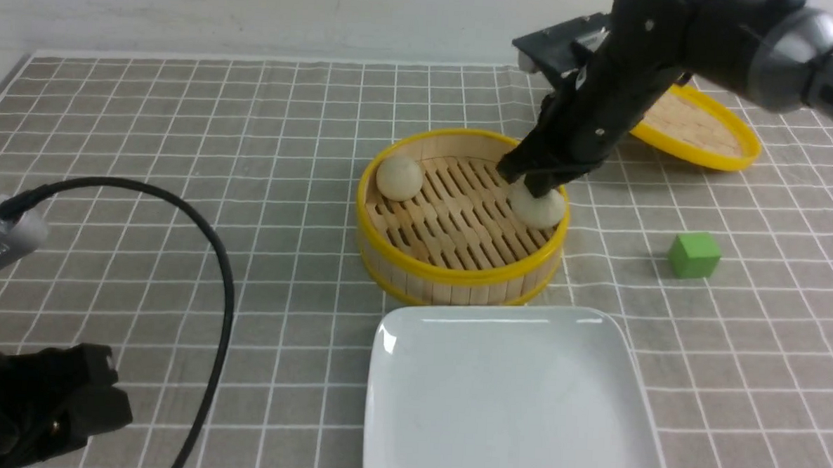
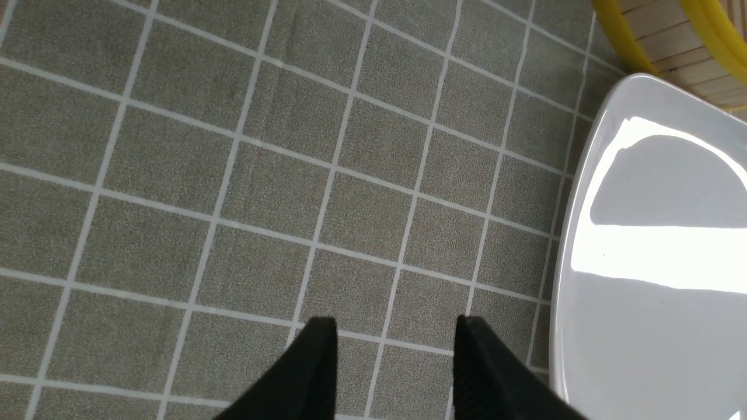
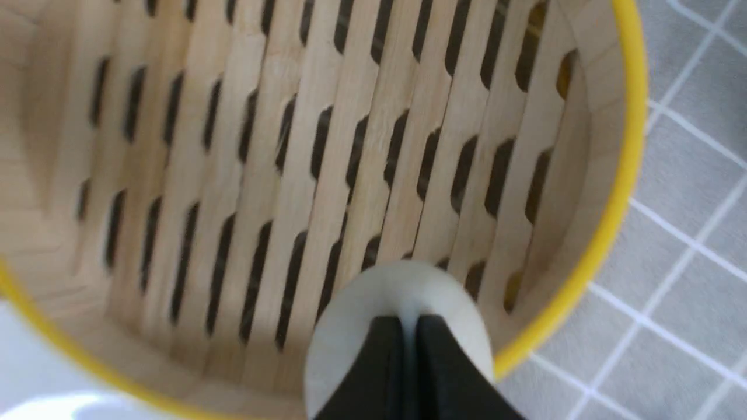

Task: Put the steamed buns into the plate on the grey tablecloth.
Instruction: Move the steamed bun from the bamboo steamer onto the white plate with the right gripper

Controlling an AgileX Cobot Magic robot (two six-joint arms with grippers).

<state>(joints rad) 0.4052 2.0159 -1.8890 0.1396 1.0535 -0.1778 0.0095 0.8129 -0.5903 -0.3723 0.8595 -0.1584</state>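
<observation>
We had the right gripper [image 3: 410, 319] down inside the bamboo steamer [image 1: 457, 276], its black fingers pinched almost together on the top of one steamed bun [image 3: 356, 344], with just a pale sliver of dough between them. That bun sat on the slats against the steamer's right wall. The other bun [image 1: 399, 177] rested at the left wall, well apart from the first. And the plate [image 1: 507, 421]? We saw it glossy white on the grey tablecloth [image 1: 183, 111], just in front of the steamer, on the robot's side. Over on the left, the left gripper [image 2: 395, 328] hung above the cloth beside the plate's edge, jaws apart, only cloth showing between them. Further right lay a green cube [image 1: 694, 254], and behind it the yellow-rimmed lid [image 1: 695, 130], partly hidden by the arm.
</observation>
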